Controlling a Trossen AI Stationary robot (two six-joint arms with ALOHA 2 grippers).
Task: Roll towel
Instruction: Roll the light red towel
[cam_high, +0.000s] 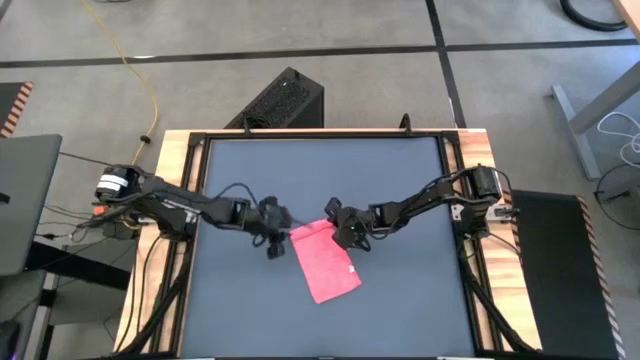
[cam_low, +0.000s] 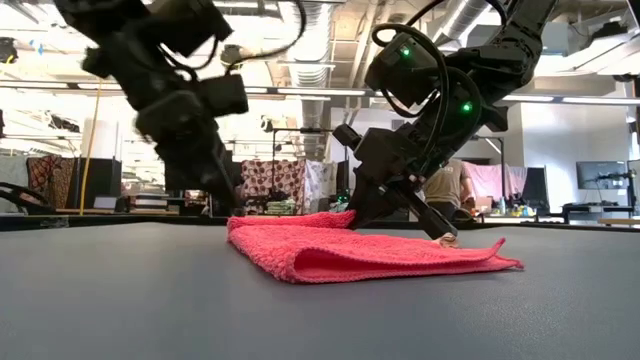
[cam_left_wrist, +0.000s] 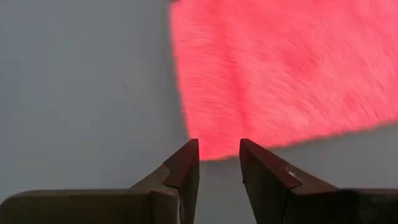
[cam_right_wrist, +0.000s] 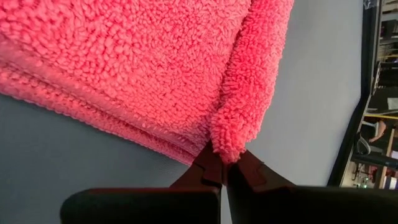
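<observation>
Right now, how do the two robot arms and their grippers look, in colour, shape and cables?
Both arms are black and jointed, with loose black cables along them. The left arm has a round black and white part at its base. The right arm shows small green lights in the low view. The left gripper and the right gripper each have two dark, wedge-shaped fingers that narrow to the tips.

Overhead, table-level and close wrist views share the towel (cam_high: 325, 259).

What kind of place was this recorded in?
Probably an open robotics lab or workshop: bare concrete floor with a trailing yellow cable, exposed ceiling ducts, and a monitor behind the table.
</observation>
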